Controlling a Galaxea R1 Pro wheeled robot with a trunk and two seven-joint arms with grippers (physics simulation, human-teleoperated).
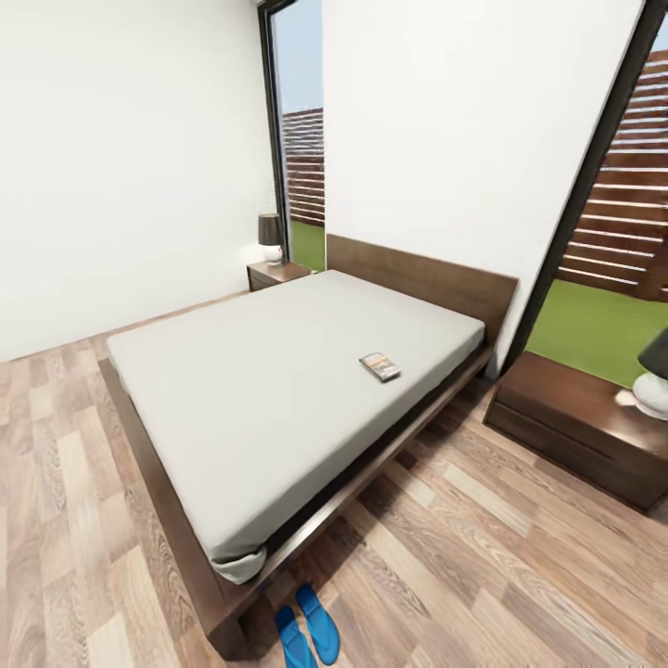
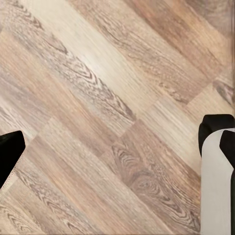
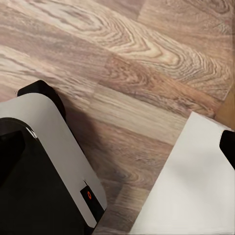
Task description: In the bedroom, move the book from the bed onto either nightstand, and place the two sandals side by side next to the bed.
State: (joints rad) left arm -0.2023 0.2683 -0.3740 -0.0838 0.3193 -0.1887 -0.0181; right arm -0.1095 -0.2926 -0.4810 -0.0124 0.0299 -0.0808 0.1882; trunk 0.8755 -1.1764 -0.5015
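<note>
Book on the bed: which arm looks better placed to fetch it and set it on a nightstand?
Probably right. The book lies near the mattress's right edge, and the closer nightstand stands right of the bed. Neither arm has reached out yet.

— What stands at the far left, by the window?
— A table lamp [image 1: 270, 237] with a dark shade on a white base.
— And at the near right?
— Another lamp [image 1: 653, 382], cut off by the edge; probably the same kind. Beyond the glass, a slatted fence [image 1: 631, 186] and grass [image 1: 594, 327].
</note>
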